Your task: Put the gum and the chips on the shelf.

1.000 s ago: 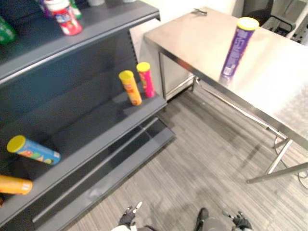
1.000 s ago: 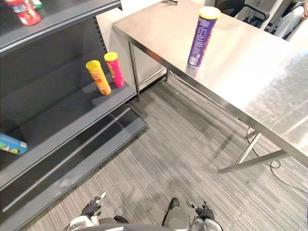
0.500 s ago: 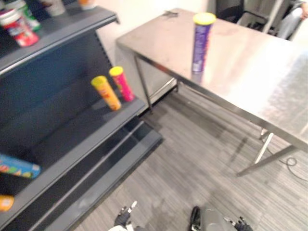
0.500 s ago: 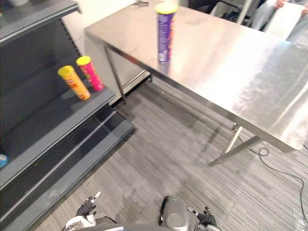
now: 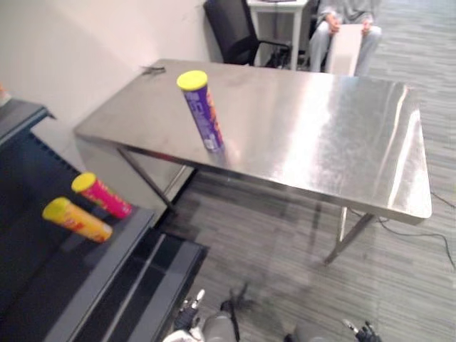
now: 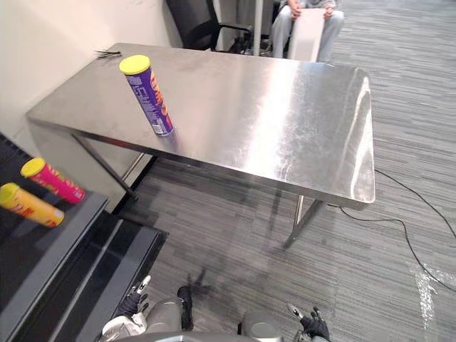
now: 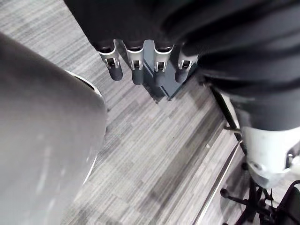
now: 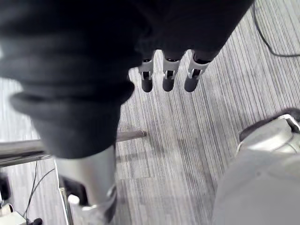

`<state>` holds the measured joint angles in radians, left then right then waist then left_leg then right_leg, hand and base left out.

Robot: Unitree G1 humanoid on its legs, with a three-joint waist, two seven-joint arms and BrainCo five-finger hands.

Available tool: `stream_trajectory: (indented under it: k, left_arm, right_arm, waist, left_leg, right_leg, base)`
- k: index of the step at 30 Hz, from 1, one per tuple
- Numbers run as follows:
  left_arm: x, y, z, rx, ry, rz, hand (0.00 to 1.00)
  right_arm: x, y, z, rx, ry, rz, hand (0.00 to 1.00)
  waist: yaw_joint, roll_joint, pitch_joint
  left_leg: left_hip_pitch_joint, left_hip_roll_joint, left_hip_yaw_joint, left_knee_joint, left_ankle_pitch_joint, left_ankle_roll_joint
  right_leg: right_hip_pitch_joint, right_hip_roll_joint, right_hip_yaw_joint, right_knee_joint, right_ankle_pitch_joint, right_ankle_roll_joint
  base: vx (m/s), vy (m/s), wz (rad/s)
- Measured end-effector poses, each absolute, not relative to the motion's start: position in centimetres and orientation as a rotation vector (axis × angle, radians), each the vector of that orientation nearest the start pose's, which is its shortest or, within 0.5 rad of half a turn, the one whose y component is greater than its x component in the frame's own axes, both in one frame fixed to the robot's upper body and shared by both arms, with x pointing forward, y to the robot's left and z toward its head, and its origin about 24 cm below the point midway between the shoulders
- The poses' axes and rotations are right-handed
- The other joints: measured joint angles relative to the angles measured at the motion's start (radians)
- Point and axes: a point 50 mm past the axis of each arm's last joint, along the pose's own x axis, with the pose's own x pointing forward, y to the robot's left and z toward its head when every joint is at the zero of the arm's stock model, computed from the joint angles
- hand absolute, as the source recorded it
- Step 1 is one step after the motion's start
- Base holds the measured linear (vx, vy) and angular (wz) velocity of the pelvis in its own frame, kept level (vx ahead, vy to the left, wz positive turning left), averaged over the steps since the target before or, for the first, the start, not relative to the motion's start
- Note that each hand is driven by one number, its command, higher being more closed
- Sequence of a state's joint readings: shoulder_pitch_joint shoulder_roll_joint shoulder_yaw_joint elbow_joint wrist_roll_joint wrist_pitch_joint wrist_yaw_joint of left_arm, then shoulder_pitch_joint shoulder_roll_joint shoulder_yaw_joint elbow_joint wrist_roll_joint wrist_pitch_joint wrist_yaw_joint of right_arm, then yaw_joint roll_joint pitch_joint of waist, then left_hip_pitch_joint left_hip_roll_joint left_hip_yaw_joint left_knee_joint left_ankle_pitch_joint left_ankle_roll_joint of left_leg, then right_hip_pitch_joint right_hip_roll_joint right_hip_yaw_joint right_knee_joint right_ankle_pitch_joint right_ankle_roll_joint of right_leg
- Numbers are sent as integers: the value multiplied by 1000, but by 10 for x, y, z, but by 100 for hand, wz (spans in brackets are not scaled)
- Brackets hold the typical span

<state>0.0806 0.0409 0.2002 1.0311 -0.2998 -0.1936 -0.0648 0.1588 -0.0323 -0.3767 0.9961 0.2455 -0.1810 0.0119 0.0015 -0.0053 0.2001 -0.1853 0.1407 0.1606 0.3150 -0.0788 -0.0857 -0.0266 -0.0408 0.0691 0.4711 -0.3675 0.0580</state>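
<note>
A purple chips can (image 5: 203, 110) with a yellow lid stands upright near the front edge of the steel table (image 5: 320, 135). The dark grey shelf (image 5: 92, 274) is at the lower left. On it stand a yellow can (image 5: 77, 219) and a pink can (image 5: 101, 197), side by side. My left hand (image 6: 135, 303) hangs low at the bottom of the view, over the floor. Its fingers (image 7: 136, 70) are straight and hold nothing. My right hand (image 6: 311, 326) hangs low at the bottom right, its fingers (image 8: 166, 75) also straight and empty. Both hands are far from the can.
A person (image 5: 345, 35) sits beyond the table's far edge holding something white, beside a black chair (image 5: 235, 28). A small dark object (image 5: 151, 69) lies at the table's far left corner. Striped grey floor lies between shelf and table; slanted table legs (image 5: 349, 235) stand under it.
The camera has swung right, away from the shelf and onto the table. The purple can and the shelf cans have not moved. Both hands still hang low.
</note>
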Motion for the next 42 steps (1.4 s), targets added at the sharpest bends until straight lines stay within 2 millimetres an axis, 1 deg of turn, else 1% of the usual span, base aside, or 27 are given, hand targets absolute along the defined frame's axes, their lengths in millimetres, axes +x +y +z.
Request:
stream_trajectory:
  k: [2, 4, 7, 8, 10, 12, 14, 16, 18, 21, 22, 23, 25, 26, 27, 28, 29, 30, 31, 32, 33, 34, 36, 37, 39, 40, 42]
  left_arm:
    - [108, 203, -151, -296, 868, 359, 0]
    - [107, 204, -153, -275, 886, 350, 0]
    - [100, 203, -157, -269, 936, 344, 0]
    - [95, 203, -159, -265, 961, 345, 0]
    - [90, 202, -161, -266, 983, 347, 0]
    - [87, 201, -162, -256, 995, 336, 0]
    - [86, 201, -163, -247, 1002, 329, 0]
    - [86, 202, -163, -226, 1005, 320, 0]
    - [86, 202, -162, -224, 1006, 323, 0]
    - [83, 207, -162, -211, 1004, 329, 0]
    - [81, 209, -162, -207, 1007, 332, 0]
    - [80, 209, -162, -205, 1008, 333, 0]
    - [77, 211, -162, -202, 1009, 338, 0]
    - [76, 212, -162, -201, 1011, 340, 0]
    - [72, 211, -163, -200, 1023, 340, 0]
    - [70, 210, -163, -202, 1030, 340, 0]
    - [69, 210, -163, -202, 1030, 341, 0]
    - [69, 211, -163, -200, 1031, 342, 0]
    - [69, 212, -163, -198, 1032, 342, 0]
    - [68, 215, -163, -191, 1036, 343, 0]
    - [66, 218, -162, -165, 1041, 330, 0]
    - [66, 219, -161, -152, 1040, 323, 0]
    - [68, 221, -160, -129, 1038, 300, 0]
    - [68, 221, -160, -124, 1039, 296, 0]
    - [69, 221, -160, -121, 1033, 284, 0]
    - [69, 221, -160, -121, 1032, 282, 0]
    - [70, 221, -159, -119, 1025, 273, 0]
  right_arm:
    - [73, -211, -157, 355, 911, -560, 0]
    - [72, -209, -157, 366, 916, -560, 0]
    - [62, -213, -161, 381, 948, -594, 0]
    - [59, -215, -162, 377, 964, -598, 0]
    - [54, -218, -163, 377, 980, -614, 0]
    - [45, -224, -164, 390, 998, -663, 0]
    - [40, -228, -164, 402, 1002, -698, 0]
    - [33, -241, -163, 428, 1004, -787, 0]
    - [28, -264, -157, 456, 951, -918, 0]
    - [33, -311, -139, 458, 807, -1098, 0]
    - [42, -332, -126, 449, 715, -1151, 0]
    - [47, -343, -118, 440, 664, -1174, 0]
    - [78, -385, -74, 336, 423, -1209, 0]
    - [88, -393, -58, 296, 351, -1212, 0]
    - [106, -406, -25, 227, 196, -1205, 0]
    - [116, -415, 9, 131, 58, -1206, 0]
    - [120, -418, 24, 97, -7, -1206, 0]
    - [128, -420, 52, 26, -117, -1205, 0]
    - [132, -419, 64, 0, -172, -1202, 0]
    - [143, -415, 86, -53, -264, -1181, 0]
    - [158, -406, 107, -93, -346, -1125, 0]
    - [166, -399, 116, -112, -384, -1084, 0]
    - [193, -369, 148, -182, -518, -903, 0]
    - [199, -361, 155, -196, -547, -860, 0]
    - [219, -331, 173, -244, -629, -668, 0]
    - [224, -324, 176, -247, -640, -622, 0]
    - [246, -298, 185, -254, -662, -453, 0]
  waist:
    - [1, -28, -23]
    - [-1, -38, -29]
    - [-2, -31, -66]
    - [-1, -17, -84]
    - [-1, -4, -102]
    - [-6, 1, -121]
    - [-6, -1, -122]
    - [-7, -3, -129]
    - [-6, -1, -133]
    - [-4, -3, -135]
    - [-4, -1, -136]
    - [-6, -1, -137]
    - [-10, -5, -138]
    - [-12, -7, -137]
    - [-27, 0, -141]
    - [-29, 6, -145]
    - [-28, 7, -146]
    - [-28, 5, -146]
    - [-29, 2, -147]
    - [-29, -6, -150]
    - [-30, -16, -151]
    - [-30, -20, -153]
    - [-27, -20, -157]
    - [-27, -17, -159]
    - [-23, -21, -161]
    - [-21, -24, -161]
    - [-8, -28, -164]
  left_leg:
    - [0, -24, 33, 5, -25, 21]
    - [15, -50, 50, -1, -37, 38]
    - [33, -82, 79, -27, -49, 58]
    - [34, -85, 84, -39, -49, 61]
    - [54, -92, 103, -81, -39, 74]
    - [74, -112, 108, -148, -12, 81]
    - [86, -124, 108, -188, 4, 80]
    - [103, -145, 104, -259, 40, 81]
    - [111, -157, 100, -309, 65, 81]
    - [132, -171, 95, -365, 83, 77]
    - [138, -176, 94, -385, 91, 78]
    - [138, -179, 90, -392, 94, 77]
    - [131, -191, 78, -416, 108, 77]
    - [128, -194, 77, -416, 115, 76]
    - [122, -194, 72, -416, 119, 79]
    - [123, -192, 67, -416, 121, 80]
    - [124, -191, 64, -416, 122, 81]
    - [120, -189, 51, -414, 125, 83]
    - [117, -187, 45, -410, 126, 83]
    - [114, -182, 42, -411, 137, 97]
    - [114, -176, 42, -411, 137, 97]
    - [114, -174, 41, -411, 137, 97]
    - [113, -159, 30, -411, 137, 97]
    - [112, -156, 23, -411, 137, 97]
    - [107, -144, 16, -410, 137, 97]
    - [107, -144, 15, -410, 137, 97]
    - [106, -150, 14, -410, 138, 97]
  right_leg:
    - [15, -32, 15, -43, 3, 8]
    - [35, -63, 21, -88, 21, 36]
    - [50, -98, 31, -139, 52, 54]
    - [49, -99, 38, -161, 78, 61]
    - [50, -103, 47, -192, 114, 60]
    - [51, -109, 46, -232, 152, 60]
    - [54, -117, 43, -249, 165, 65]
    - [56, -129, 26, -284, 189, 65]
    - [55, -135, 16, -310, 208, 63]
    - [54, -141, 15, -331, 217, 62]
    - [48, -142, 15, -335, 217, 62]
    - [44, -142, 15, -339, 216, 62]
    - [29, -149, 14, -365, 198, 46]
    - [25, -152, 13, -368, 188, 51]
    - [11, -152, 11, -365, 176, 53]
    - [12, -150, 7, -361, 169, 55]
    - [13, -148, 4, -361, 168, 55]
    - [14, -144, -4, -361, 173, 62]
    - [14, -141, -7, -362, 176, 65]
    - [14, -135, -7, -361, 187, 82]
    - [13, -129, -5, -362, 188, 84]
    - [13, -127, -5, -362, 189, 84]
    - [12, -112, -6, -362, 209, 85]
    - [12, -107, -7, -362, 215, 83]
    - [9, -100, -10, -364, 236, 81]
    - [10, -101, -11, -365, 238, 81]
    - [10, -102, -12, -365, 240, 81]
  base:
    - [220, 301, -31]
    - [181, 285, -13]
    - [78, 199, -19]
    - [48, 143, -27]
    - [23, 130, -29]
    - [3, 108, -14]
    - [-8, 104, 2]
    - [-26, 91, 5]
    - [-37, 65, -3]
    - [-40, 26, -19]
    - [-44, 5, -22]
    - [-36, -11, -27]
    - [-29, -27, -33]
    - [-32, -47, -27]
    - [-21, -76, -8]
    - [-3, -80, 1]
    - [29, -74, 12]
    - [58, -59, 14]
    - [84, -72, 15]
    - [101, -75, 5]
    - [84, -60, -1]
    - [77, -54, -3]
    - [64, -47, 1]
    - [51, -33, 8]
    - [42, -6, 8]
    - [30, 14, 5]
    - [8, 7, 2]
